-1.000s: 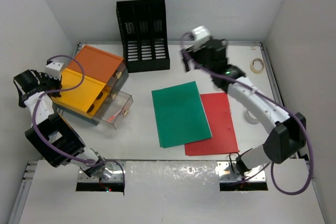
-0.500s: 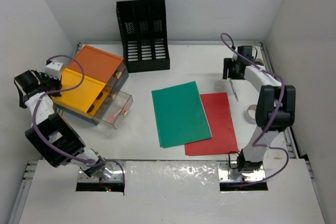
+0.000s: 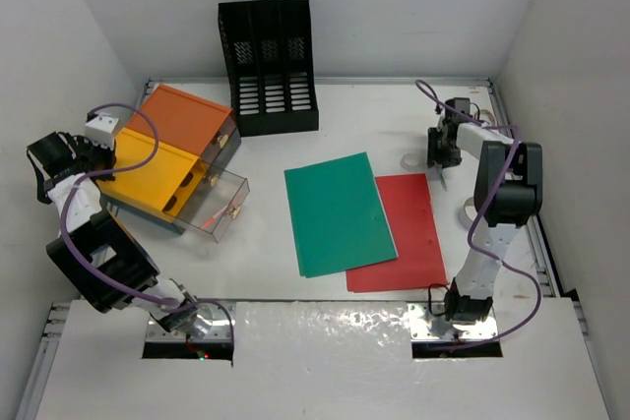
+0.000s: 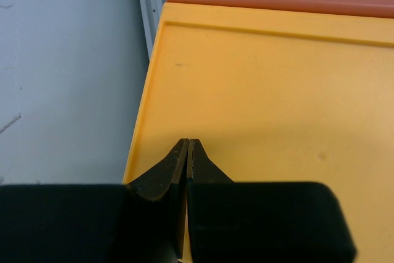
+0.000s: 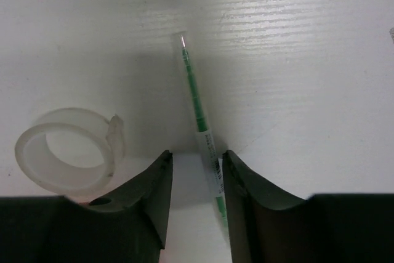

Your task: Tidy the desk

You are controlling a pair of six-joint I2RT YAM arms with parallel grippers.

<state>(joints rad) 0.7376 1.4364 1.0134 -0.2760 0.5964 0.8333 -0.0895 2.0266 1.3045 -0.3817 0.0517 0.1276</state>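
Starting at the left, the left tool [image 4: 188, 152] is clenched on nothing, its tips pressed together over the yellow lid of the drawer box [image 3: 182, 117], whose clear drawer [image 3: 221, 202] stands pulled out. I see little hazard there while it hangs idle. The table [image 3: 256, 268] fills the floor of the white-walled enclosure and carries everything: a black file rack [image 3: 268, 66] at the back, and a green folder [image 3: 338, 213] overlapping a red folder [image 3: 406, 238] in the middle.

Trouble is likeliest at the far right. The right tool [image 5: 197, 163] is released, its jaws straddling a green pen [image 5: 196, 100], with a tape roll [image 5: 66, 148] just beside the finger on the left of the wrist view. The pen lies off-centre, close against the other finger and slightly slanted, so closing may roll it on the smooth table or pinch it askew. The grip seems to fall near the middle, but a lifted pen might still swing or slip out. A sideways nudge could also shove the tape roll.
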